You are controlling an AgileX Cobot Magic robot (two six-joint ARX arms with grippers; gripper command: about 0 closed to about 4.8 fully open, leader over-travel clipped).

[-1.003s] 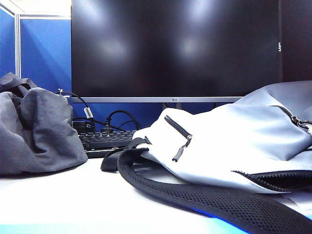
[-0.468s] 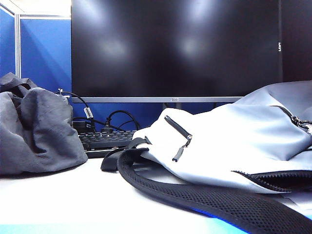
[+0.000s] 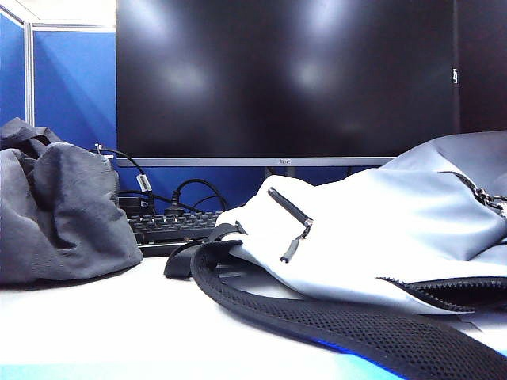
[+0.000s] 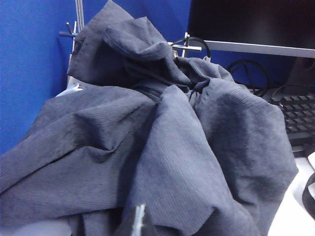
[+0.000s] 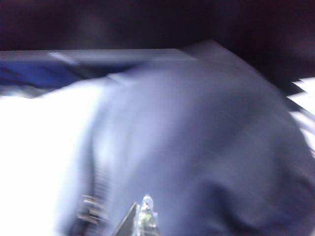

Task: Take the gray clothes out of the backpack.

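Black monitor point(image 3: 285, 79): biggest thing here by far, dark screen filling the back of the exterior view, silver bottom edge, blue partition point(image 3: 75, 87) behind it.
Backpack point(image 3: 380, 229): pale silvery-gray, lying on its side on the white table point(image 3: 119, 324) over on the right of the exterior view. Small front pocket zipper has its gray pull hanging down, and a long black zipper runs along the lower edge. In the right wrist view it's just a blurry pale gray mass point(image 5: 206, 147).
Gray clothes point(image 3: 59, 210): dark charcoal bundle, already outside the bag, heaped on the table at the left, well apart from the backpack. Lots of folds, and it fills the left wrist view point(image 4: 147, 142).
Shoulder strap point(image 3: 333, 321): wide black mesh, curving across the table in front of the backpack.
Keyboard point(image 3: 170, 229): black, sitting between the clothes and the backpack, under the monitor, with a tangle of black cables point(image 3: 158, 194) behind it.
Left gripper point(image 4: 139, 221): only the tip shows, closed, probably pinching a bit of the clothes.
Right gripper point(image 5: 142, 214): tip barely visible in a smeared picture, closed too, holding nothing, close to the backpack.
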